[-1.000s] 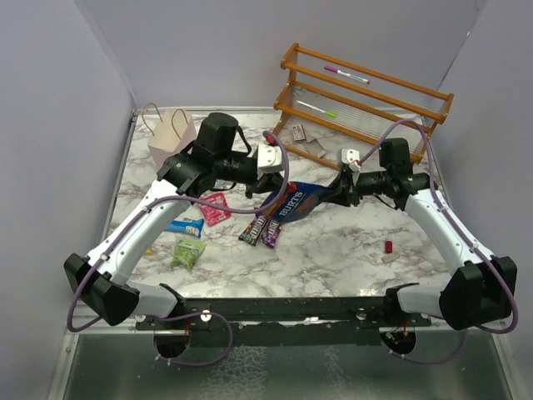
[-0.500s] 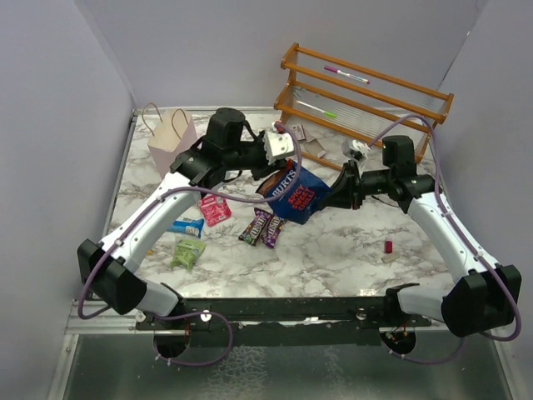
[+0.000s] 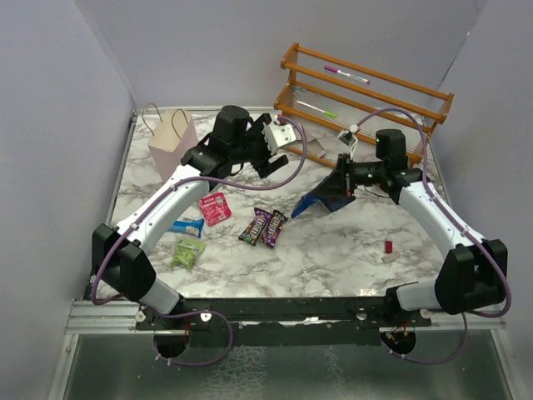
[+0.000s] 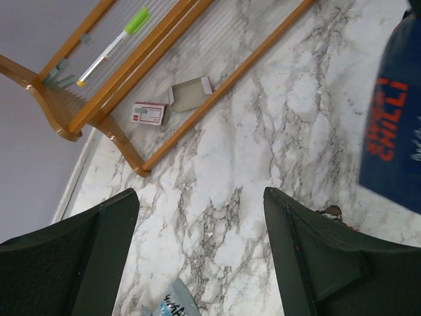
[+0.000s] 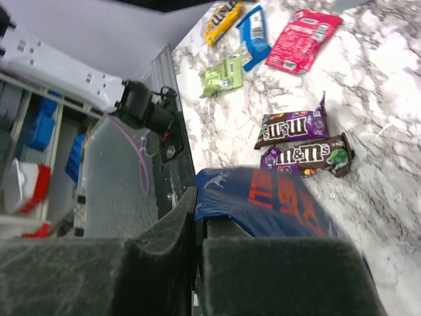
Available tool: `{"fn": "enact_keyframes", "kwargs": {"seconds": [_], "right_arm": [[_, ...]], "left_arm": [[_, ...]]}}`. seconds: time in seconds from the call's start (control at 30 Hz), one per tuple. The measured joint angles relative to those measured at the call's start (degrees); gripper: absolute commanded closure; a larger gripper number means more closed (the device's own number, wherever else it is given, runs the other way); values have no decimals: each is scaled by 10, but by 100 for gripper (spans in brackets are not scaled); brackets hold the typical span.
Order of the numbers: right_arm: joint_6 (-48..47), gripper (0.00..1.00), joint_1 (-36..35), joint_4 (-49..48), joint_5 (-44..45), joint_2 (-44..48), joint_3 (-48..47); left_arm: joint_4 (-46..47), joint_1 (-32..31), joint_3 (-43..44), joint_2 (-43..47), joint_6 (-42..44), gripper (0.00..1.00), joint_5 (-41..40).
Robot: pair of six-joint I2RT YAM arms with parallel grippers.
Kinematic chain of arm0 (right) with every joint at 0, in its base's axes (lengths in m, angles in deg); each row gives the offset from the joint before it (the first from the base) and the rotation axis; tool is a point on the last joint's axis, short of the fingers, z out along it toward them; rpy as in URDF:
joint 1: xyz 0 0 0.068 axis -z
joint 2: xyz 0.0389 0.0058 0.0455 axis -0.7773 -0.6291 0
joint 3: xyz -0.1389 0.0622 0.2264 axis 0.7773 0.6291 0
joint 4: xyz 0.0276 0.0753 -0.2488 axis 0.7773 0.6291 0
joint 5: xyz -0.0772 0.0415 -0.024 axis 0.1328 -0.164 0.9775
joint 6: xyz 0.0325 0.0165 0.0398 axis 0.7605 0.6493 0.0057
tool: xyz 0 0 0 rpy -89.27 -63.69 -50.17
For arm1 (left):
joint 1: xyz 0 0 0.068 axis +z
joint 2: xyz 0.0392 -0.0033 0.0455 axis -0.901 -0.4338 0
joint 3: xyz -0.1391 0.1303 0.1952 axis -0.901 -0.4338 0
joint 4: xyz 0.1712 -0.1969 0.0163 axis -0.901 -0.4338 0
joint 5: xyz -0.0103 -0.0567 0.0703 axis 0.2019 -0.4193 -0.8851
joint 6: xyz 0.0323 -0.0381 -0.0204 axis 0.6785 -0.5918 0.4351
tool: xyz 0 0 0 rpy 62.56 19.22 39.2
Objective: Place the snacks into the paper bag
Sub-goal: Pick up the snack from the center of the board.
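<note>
Big blue glossy snack bag pinched in the right gripper for carrying.
Held by one edge, it seems to dangle clear of the marble table; the left gripper gapes empty, and the small pale pink paper gift bag stands well apart.

1. An orange wooden slatted rack stood at the far right of the marble table.
2. A pink marker lay on its upper slats, and a green-capped marker lay lower down.
3. A small red-and-white box and a grey card lay by its bottom rail.
4. A tiny red stub sat alone towards the right edge.
</note>
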Motion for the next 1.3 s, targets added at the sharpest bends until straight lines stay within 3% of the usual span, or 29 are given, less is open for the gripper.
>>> {"fn": "enact_keyframes", "kwargs": {"seconds": [0.4,0.73,1.0,1.3], "right_arm": [[204,99,0,-40,131,-34,-58],[294,99,0,-61,186,-57,-98],[325,99,0,-70,191,-59,-99],[342,99,0,-92,192,-55,-92]], "left_arm": [[-76,-19,2,20,-19,18,105],[-45,-85,0,28,-66,9,41],[12,-112,-21,-1,-72,27,-70],[54,-113,-53,-12,-67,49,-110]]}}
